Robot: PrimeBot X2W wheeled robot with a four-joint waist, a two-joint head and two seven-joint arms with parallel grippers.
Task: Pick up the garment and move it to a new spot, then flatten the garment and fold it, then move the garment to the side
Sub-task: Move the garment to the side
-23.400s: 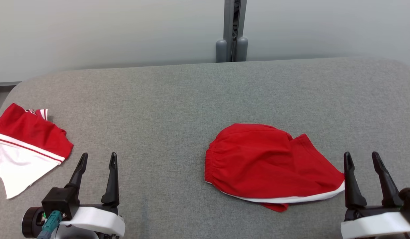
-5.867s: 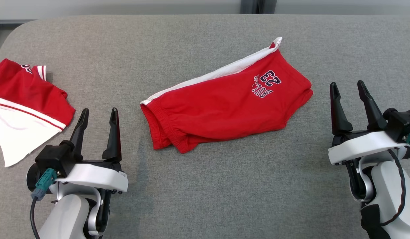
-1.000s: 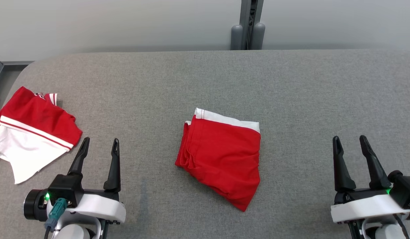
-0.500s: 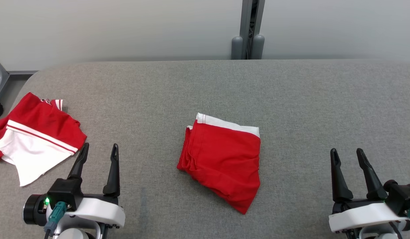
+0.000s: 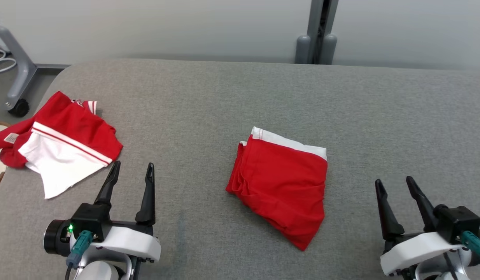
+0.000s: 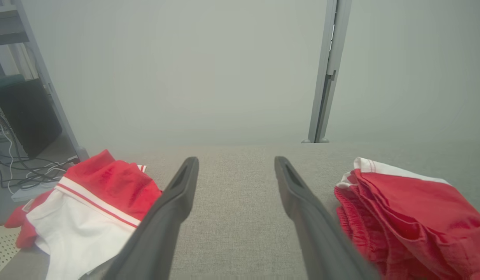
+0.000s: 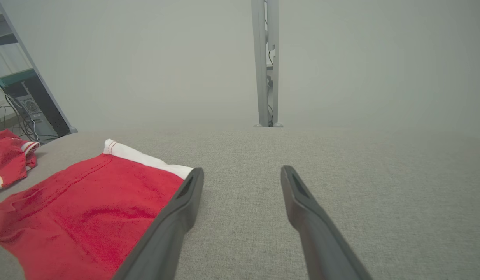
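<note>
the folded garment (image 5: 281,186) lies at the middle of the head view, flat on the grey surface (image 5: 209,101), held by nothing. its white band runs along the upper edge, its stacked red layers bunch at the left edge, and one corner points to the lower right. so its long axis runs up and down the frame, tilted a little toward that lower right corner.

the left jaws sit at the lower left and the right jaws at the lower right. both stand wide open and empty, fingers pointing up the frame, and the garment lies between them, apart from both. in the head view the right jaws look somewhat nearer to its right edge than the left jaws are to the bunched edge. in the left wrist view the red layers lie just right of the fingers; in the right wrist view the cloth lies just left of them.

the fold looks done, so what remains is moving the garment to the side. you would have to grip all the layers together, or the fold may fall open.

a second red and white garment (image 5: 65,144) lies crumpled at the left of the frame, well apart. behind the surface are a pale wall, a grey post (image 5: 317,35) at the upper right, and a wheeled stand (image 5: 18,77) at the upper left.
</note>
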